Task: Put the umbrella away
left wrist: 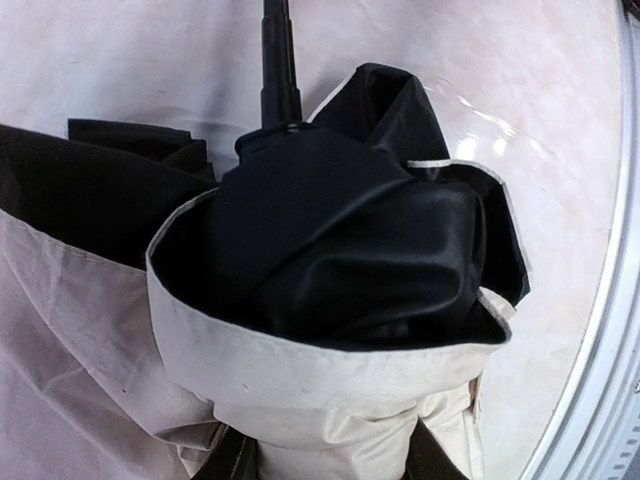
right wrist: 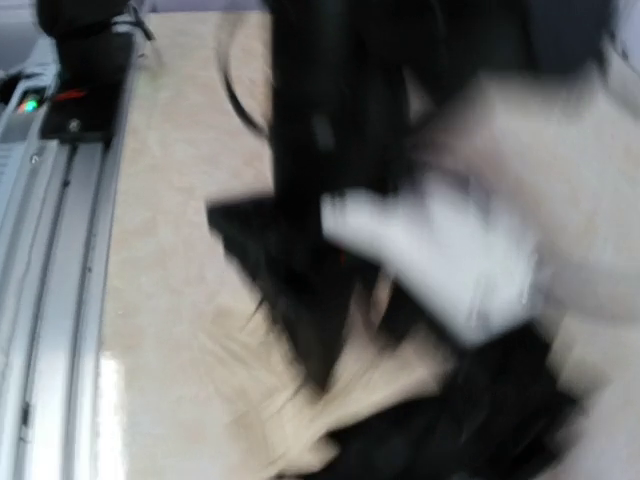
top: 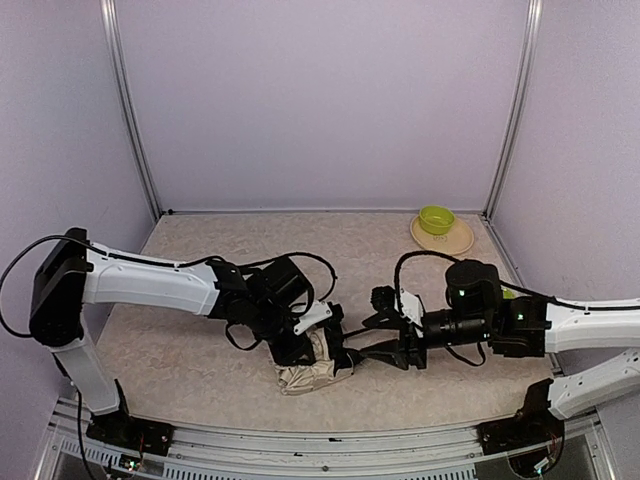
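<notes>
The umbrella lies crumpled near the table's front middle, cream outside with black lining. My left gripper sits on top of it. The left wrist view shows the umbrella up close: a fold of cream fabric is pinched between my dark fingers, and the thin black shaft runs away at the top. My right gripper reaches in from the right, its jaws apart at the umbrella's right edge. The right wrist view is smeared by motion and shows cream fabric and black shapes.
A green bowl stands on a tan plate in the back right corner. Metal frame posts rise at the back corners. A metal rail runs along the near edge, and black cables loop over the left arm.
</notes>
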You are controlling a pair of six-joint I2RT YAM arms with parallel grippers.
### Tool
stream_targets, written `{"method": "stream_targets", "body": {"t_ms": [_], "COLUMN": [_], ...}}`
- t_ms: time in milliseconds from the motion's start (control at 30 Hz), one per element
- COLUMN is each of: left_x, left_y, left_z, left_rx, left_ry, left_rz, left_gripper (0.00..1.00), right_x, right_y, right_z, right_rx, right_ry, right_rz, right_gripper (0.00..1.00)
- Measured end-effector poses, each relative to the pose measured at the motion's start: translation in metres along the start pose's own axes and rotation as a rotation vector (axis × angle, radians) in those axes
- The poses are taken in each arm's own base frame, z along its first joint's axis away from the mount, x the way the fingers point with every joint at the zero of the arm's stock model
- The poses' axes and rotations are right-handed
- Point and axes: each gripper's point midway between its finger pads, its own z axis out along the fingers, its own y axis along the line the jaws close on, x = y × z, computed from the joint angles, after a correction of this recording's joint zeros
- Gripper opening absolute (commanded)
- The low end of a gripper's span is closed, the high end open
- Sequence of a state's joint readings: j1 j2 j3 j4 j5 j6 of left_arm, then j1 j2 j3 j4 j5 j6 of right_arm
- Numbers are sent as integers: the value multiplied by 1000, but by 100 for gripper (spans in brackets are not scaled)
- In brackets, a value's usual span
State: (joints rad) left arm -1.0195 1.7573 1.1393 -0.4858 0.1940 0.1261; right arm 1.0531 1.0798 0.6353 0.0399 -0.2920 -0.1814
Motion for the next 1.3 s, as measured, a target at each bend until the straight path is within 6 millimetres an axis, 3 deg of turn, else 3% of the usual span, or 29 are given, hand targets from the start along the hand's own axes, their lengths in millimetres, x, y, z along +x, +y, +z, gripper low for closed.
{"method": "stream_targets", "body": {"t_ms": [267, 333, 433, 533, 600, 733, 833, 1033, 1200, 1267, 1300], "left_x": [-33, -40, -44, -42, -37, -28, -34, -46, -48, -49, -50], "left_y": [36, 35, 29, 25, 26, 39, 44, 38, 35, 34, 33], "left_z": [-56, -66, -68, -65, -64, -72, -87, -108, -110, -113, -115], "left_rx": [-243, -273, -288, -286, -289, -309, -310, -288, -269, -261, -259], "left_ry": [-170, -199, -213, -211, -208, -217, -261, -332, -342, -350, -354], "left_rz": [-40, -33, -20, -23, -36, -93, -117, -113, -111, -110, -109], "left_gripper": [0, 0, 0, 0, 0, 0, 0, 0, 0, 0, 0], "right_x": [101, 106, 102, 90, 86, 82, 77, 56, 44, 46, 47], "right_y": [35, 33, 20, 5, 0, -2, 0, 3, -1, -1, -1], "right_z": [46, 57, 82, 108, 115, 118, 121, 141, 134, 131, 131], "right_rx": [-19, -1, 40, 78, 91, 90, 80, 45, 74, 83, 85], "right_ry": [103, 98, 42, -31, -72, -113, -141, -193, -261, -267, -267], "right_rz": [365, 397, 443, 483, 503, 506, 465, 355, 304, 297, 295], "right_gripper": [47, 48, 49, 56, 59, 61, 58, 55, 57, 52, 44]}}
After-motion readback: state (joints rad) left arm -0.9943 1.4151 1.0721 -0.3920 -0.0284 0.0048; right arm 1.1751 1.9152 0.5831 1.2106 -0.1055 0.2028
